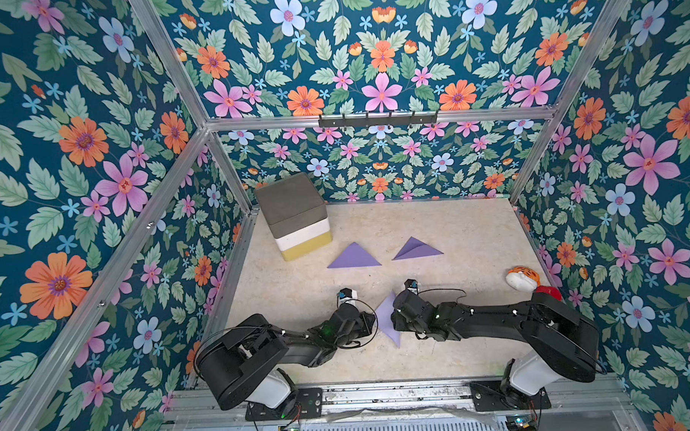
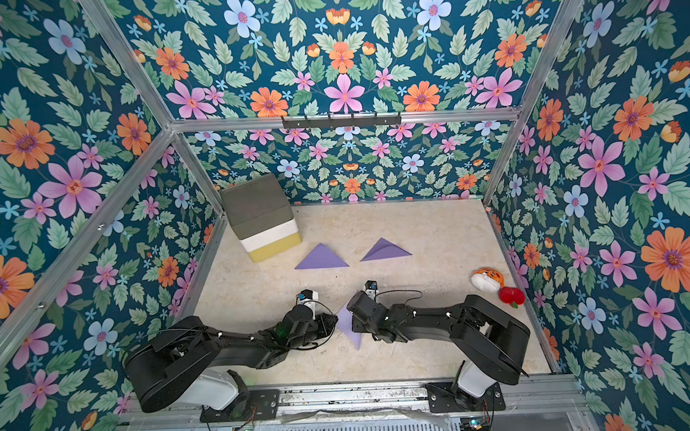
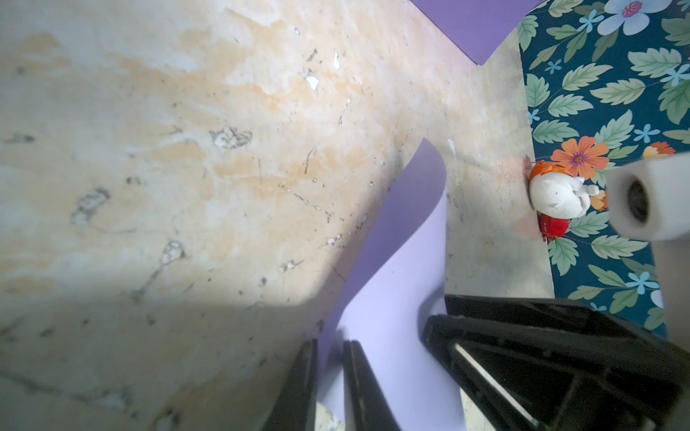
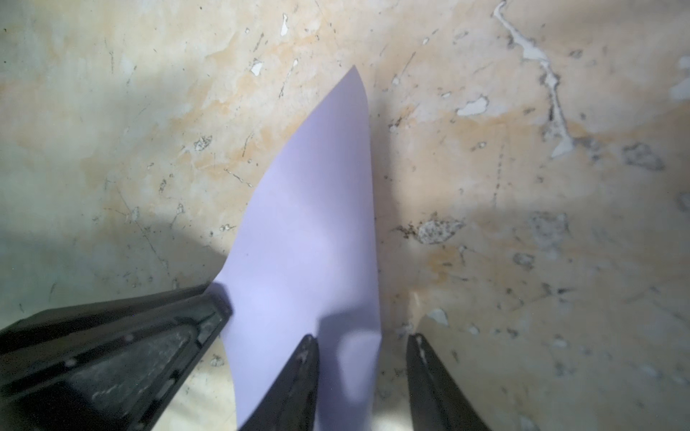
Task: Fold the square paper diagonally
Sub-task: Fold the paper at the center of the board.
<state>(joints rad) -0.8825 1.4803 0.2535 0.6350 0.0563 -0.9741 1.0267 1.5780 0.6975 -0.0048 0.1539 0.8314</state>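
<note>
Paper [image 1: 387, 321], half hidden from above, sits between them: left gripper [image 3: 330, 343] barely parted over it, right gripper [image 4: 363, 337] spread across its edge.

walls [image 1: 77, 154]: teal floral | tabletop [image 1: 474, 235]: worn beige marble | frame [image 1: 490, 114]: aluminium rails

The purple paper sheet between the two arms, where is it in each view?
Top view: purple paper sheet, low centre of the picture.
Top view: same place.
Left wrist: curled sheet ahead of the left tool.
Right wrist: pointed sheet ahead of the right tool.
Shared landmark: orange-and-white plush toy, in both top views and left wrist only.
</note>
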